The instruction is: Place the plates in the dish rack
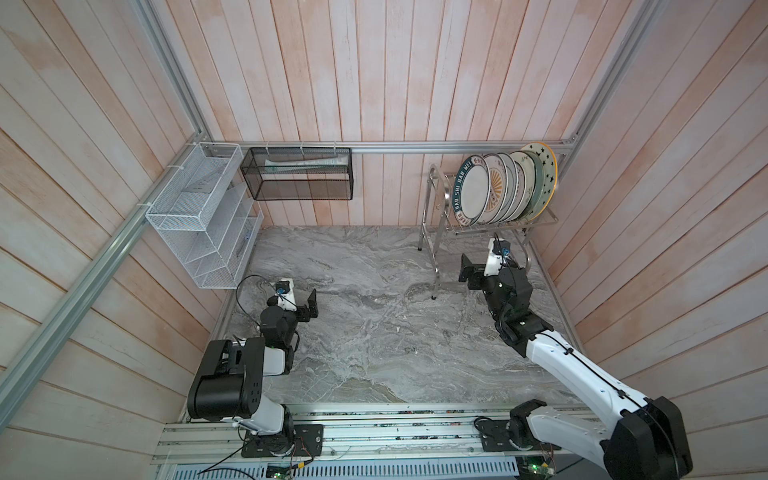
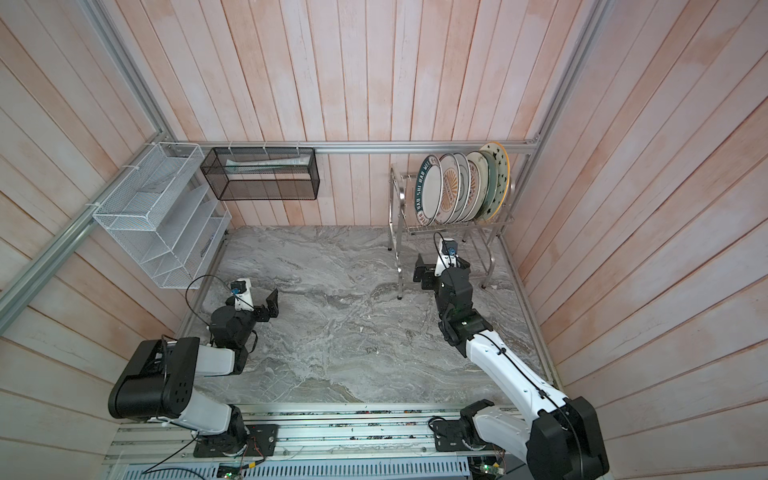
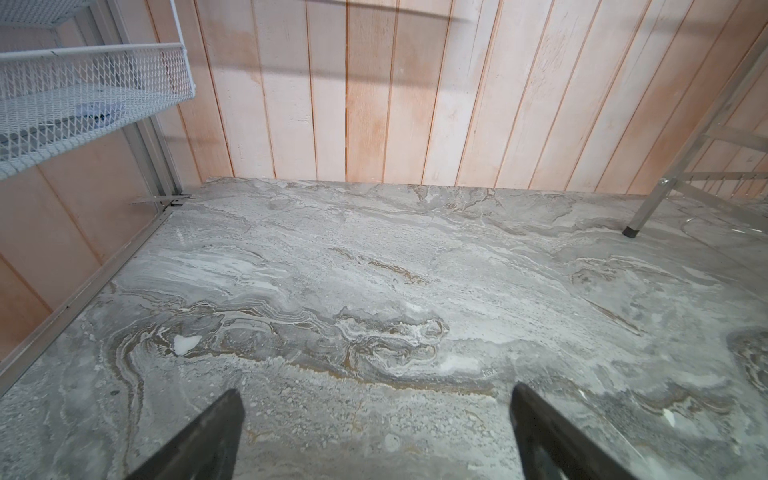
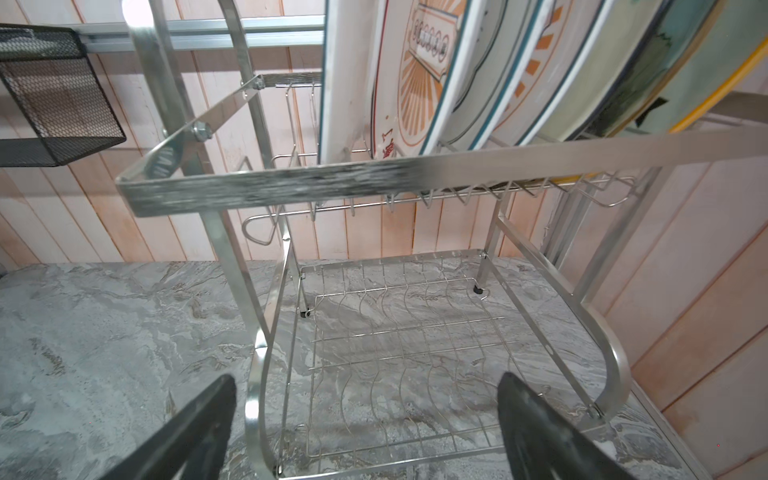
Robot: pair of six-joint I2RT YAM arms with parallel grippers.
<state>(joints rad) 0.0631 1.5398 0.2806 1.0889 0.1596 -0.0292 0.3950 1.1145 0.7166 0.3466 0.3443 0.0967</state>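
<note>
Plates (image 1: 505, 187) all stand on edge in the top tier of the dish rack (image 1: 498, 228), at the back right of the table (image 1: 374, 316). They are packed close with tops tilted to the right. The dark-lettered one is at the near end of the row and the yellow-rimmed starred one at the far end; overlap makes an exact count hard. No plate lies on the table in both top views, and the lower tier (image 4: 415, 353) is bare in the right wrist view. The left gripper (image 1: 309, 306) sits low by the table's left edge, jaws spread wide with nothing between them. The right gripper (image 1: 467, 272) sits just in front of the rack, below the front rail (image 4: 415, 174), also spread wide and empty. Judgement: loading looks finished, so the step in hand is most likely getting clear. To do it well, draw the right gripper straight back toward its base first and lift only afterwards. The rail and the plate rims hang above it, and the rack's curved leg (image 4: 257, 374) lies just ahead of the jaws. A bump there could rock the leaning row. The left arm need not move.
</note>
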